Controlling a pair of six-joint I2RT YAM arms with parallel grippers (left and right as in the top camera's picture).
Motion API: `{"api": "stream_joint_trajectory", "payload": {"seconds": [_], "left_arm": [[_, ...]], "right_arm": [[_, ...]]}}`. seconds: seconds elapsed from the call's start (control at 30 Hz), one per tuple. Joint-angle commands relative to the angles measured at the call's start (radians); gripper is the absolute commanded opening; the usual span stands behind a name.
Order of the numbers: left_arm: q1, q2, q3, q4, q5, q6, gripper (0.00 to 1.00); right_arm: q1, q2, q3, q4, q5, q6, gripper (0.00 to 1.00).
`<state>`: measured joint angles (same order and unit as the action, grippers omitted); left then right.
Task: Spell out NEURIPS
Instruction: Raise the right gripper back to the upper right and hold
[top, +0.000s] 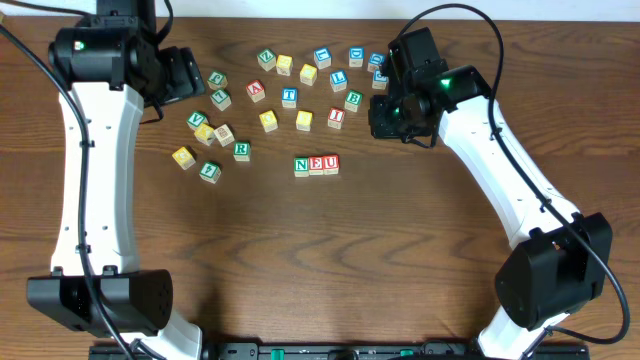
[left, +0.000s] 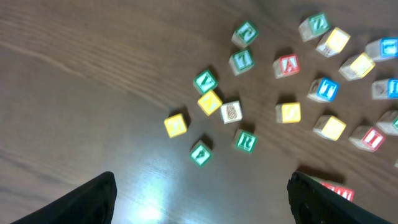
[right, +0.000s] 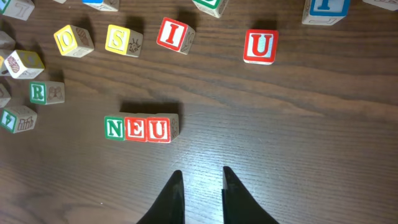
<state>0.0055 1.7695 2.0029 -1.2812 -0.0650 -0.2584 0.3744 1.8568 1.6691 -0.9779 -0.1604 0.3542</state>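
**Spelling task, partial state.** The row N-E-U (top: 316, 165) lies on the desk (top: 400, 250) — three blocks set edge to edge, letters up, reading left to right. Bare wood runs on to the right of the row's U end, and likewise on its near side, toward the arm bases. Beyond the row's far side the loose blocks (top: 288, 97) lie scattered, none touching it. The green R block (top: 241, 151) sits up and left of the row's N end, apart from it. The red I block (top: 336, 116) lies beyond the row's U end. The yellow S block (right: 122, 39) lies just left of that I, a gap between them. A second red U block (right: 260, 46) lies farther right. The right gripper (right: 202, 173) hangs up and right of the row, jaws narrow — a strip of wood shows between them, nothing held. The left gripper (left: 202, 180) hangs far up and left of the row, jaws wide and holding nothing.
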Motion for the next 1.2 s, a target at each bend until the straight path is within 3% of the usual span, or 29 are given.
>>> {"api": "stream_joint_trajectory", "payload": {"seconds": [0.0,1.17], "left_arm": [[0.002,0.001,-0.004,-0.016,0.005,0.002,0.87],[0.002,0.023,-0.004,0.007,0.005,0.001,0.87]], "right_arm": [[-0.008,-0.024,0.02,0.006,-0.003,-0.012,0.17],[-0.006,-0.024,0.019,0.019,-0.003,-0.011,0.22]]}}
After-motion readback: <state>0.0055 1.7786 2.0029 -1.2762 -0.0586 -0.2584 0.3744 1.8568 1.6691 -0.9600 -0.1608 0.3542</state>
